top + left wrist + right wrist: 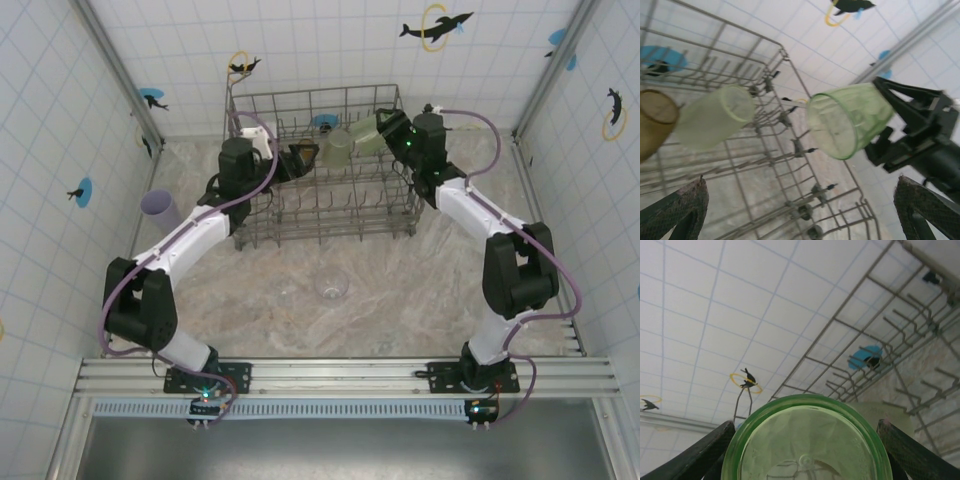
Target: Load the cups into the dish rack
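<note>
Dish rack (pixel 325 235) sits mid-table, toward the back wall. Left gripper (pixel 308 156) is inside the rack's left part, fingers spread w/ nothing btwn them. Right gripper (pixel 382 130) is at the rack's back-right corner, clamped round the held cup (pixel 366 138), which is tipped sideways over the rack's inside, mouth toward the left gripper. Just left of it, in the rack, is the middle cup (pixel 338 150). Further left, close to the left gripper, is the third cup (pixel 655 120). Side cup (pixel 161 208) lies on the table well left of the rack, near the left wall. Front cup (pixel 331 287) stands on the table in front of the rack, btwn the two arms.
</note>
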Action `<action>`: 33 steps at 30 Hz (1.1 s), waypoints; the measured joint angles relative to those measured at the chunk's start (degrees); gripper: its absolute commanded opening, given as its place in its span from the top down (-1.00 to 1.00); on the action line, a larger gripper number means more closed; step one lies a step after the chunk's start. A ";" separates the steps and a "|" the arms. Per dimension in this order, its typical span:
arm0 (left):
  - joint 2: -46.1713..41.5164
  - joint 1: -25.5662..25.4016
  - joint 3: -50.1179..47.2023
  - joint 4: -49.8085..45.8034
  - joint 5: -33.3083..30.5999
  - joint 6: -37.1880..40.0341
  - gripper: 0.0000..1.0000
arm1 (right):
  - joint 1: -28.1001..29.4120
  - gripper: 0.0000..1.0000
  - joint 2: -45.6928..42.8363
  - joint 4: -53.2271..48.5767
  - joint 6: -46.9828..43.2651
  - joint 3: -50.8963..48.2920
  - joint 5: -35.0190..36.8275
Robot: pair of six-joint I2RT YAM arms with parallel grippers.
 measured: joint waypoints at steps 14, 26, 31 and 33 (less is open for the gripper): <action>-1.01 0.26 0.07 -9.38 -4.74 2.97 -0.95 | 0.74 -0.08 4.61 -9.40 -19.87 10.14 9.75; -4.33 0.31 -1.64 -11.08 -9.99 6.43 -0.95 | 0.74 -0.07 9.22 -14.58 -30.80 16.39 12.46; -3.45 0.31 -1.42 -11.04 -9.97 6.43 -0.95 | 0.85 -0.07 12.09 -14.56 -33.33 18.56 12.66; -3.39 0.31 -1.42 -10.99 -9.94 6.43 -0.95 | 0.98 -0.07 13.64 -14.64 -34.05 19.69 12.85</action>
